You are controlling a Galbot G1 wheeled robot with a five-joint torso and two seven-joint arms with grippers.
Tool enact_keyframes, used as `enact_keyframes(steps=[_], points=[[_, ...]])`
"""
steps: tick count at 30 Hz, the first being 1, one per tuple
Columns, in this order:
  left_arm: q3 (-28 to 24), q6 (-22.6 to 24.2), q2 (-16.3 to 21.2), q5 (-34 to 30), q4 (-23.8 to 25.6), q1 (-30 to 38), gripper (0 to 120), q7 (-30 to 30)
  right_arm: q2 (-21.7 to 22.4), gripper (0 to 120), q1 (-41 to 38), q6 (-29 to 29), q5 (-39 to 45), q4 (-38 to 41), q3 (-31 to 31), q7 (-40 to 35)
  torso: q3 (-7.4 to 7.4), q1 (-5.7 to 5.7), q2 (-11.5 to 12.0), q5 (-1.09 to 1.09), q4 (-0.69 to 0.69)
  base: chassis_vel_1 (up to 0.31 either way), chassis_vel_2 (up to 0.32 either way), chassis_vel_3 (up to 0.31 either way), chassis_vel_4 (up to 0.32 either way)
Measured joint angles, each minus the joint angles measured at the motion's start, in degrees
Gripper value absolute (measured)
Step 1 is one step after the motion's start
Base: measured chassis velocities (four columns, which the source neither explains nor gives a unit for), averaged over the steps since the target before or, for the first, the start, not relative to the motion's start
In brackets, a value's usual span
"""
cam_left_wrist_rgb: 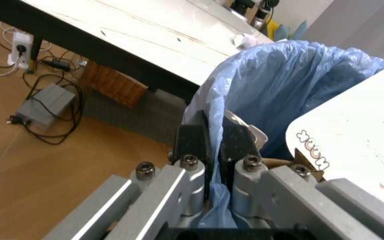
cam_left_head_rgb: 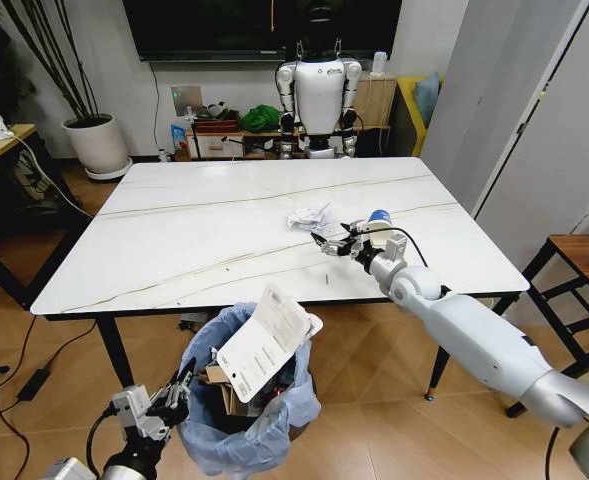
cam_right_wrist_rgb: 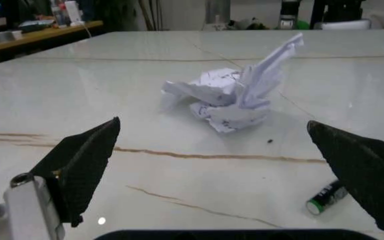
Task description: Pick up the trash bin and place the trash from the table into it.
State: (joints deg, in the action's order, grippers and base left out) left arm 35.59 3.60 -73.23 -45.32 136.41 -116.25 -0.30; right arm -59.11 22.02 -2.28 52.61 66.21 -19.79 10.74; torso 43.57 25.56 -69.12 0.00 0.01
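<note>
While our left claw pinches the trash bin rim just below the desk edge, white sheets and seemingly cardboard inside, our right claw gapes empty beside the crumpled paper left on the desk.

The room is evenly and brightly lit from overhead, with soft, short shadows under the desk and pale reflections spread across its glossy top. In the head view the straight lines bow toward the edges (the wall panels at the right lean noticeably), and the picture stays fairly sharp throughout. In the left wrist view the left hand close to the lens is crisp, while the floor cables and far desk edge soften. In the right wrist view the dark fingers of the right hand loom blurred at the sides; the crumpled paper is in moderate focus, the background hazy, and small specular glints dot the near surface.
</note>
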Motion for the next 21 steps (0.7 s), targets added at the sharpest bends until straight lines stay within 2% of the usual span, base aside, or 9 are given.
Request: enact_keyframes(steps=[8, 21], points=[[-0.1, 0.0, -0.1, -0.1, -0.5, 0.1, 0, 0.0, -1.3, 100, -0.4, -0.9, -2.2, -6.1, 0.9, 0.7, 0.00, 0.00, 0.0, 0.00, 0.00, 0.000, 0.000, 0.000, 0.000], [-0.1, 0.0, -0.2, 0.0, -0.5, 0.2, 0, 0.0, -2.0, 100, -0.3, -1.4, -4.3, -9.0, 1.5, 0.9, 0.00, 0.00, 0.0, 0.00, 0.00, 0.000, 0.000, 0.000, 0.000]])
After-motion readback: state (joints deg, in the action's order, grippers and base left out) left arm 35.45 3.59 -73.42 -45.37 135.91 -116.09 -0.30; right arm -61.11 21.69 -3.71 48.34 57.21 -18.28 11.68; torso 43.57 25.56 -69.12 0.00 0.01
